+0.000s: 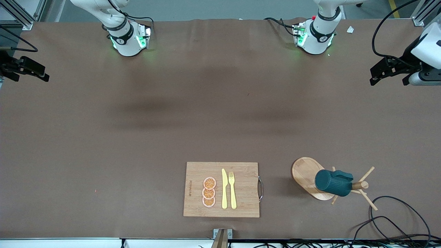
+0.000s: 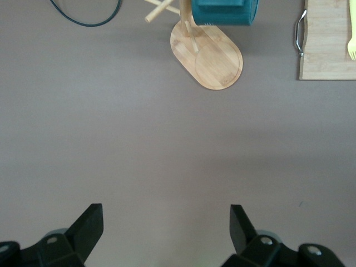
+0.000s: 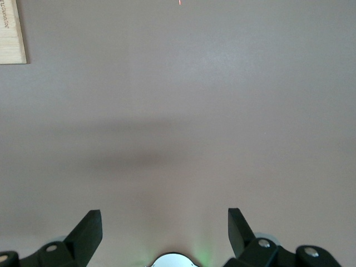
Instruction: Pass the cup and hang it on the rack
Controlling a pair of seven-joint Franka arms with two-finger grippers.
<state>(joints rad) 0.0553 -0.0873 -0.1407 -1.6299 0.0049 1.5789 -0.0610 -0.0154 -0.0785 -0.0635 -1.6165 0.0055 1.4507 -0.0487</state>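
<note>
The cup point(image 1: 333, 183) hung on the rack point(image 1: 310, 177), its body over the oval base, on the worktop point(image 1: 137, 137) toward the left arm's end. The left end effector point(image 1: 387, 71) hovered well apart from it, over bare worktop at that end, fingers point(image 2: 89, 225) spread wide and released. The right end effector point(image 1: 24, 69) waited over the right arm's end, also released, far from cup and rack. A cutting board point(image 1: 241, 172) with 1 knife point(image 1: 224, 188), 1 fork point(image 1: 232, 189) and 3 orange slices point(image 1: 209, 192) lay beside the rack.

Left gripper point(image 2: 161, 228) raised, jaws spread, right gripper point(image 3: 161, 228) likewise, left arm moving slowly, right arm waiting
</note>
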